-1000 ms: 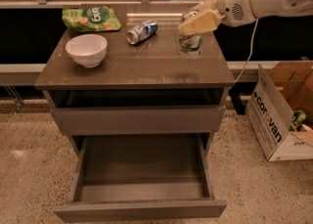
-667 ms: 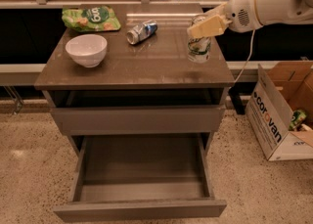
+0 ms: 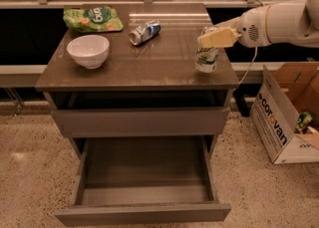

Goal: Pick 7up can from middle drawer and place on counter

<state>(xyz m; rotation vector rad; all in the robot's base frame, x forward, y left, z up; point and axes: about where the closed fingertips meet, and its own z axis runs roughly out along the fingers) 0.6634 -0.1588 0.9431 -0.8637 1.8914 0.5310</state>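
The 7up can, green and white, stands at the right side of the counter, close to its right edge and touching or just above the surface. My gripper reaches in from the right and is opening at the can's top, hiding it. The middle drawer is pulled fully out below, and its dark floor is bare.
A white bowl sits at the counter's left. A green chip bag lies at the back left. A blue-and-silver can lies on its side at the back middle. A cardboard box stands on the floor at right.
My gripper has carried the 7up can to the right and toward the counter's front, lowering it to the surface near the right edge. Nothing else has moved.
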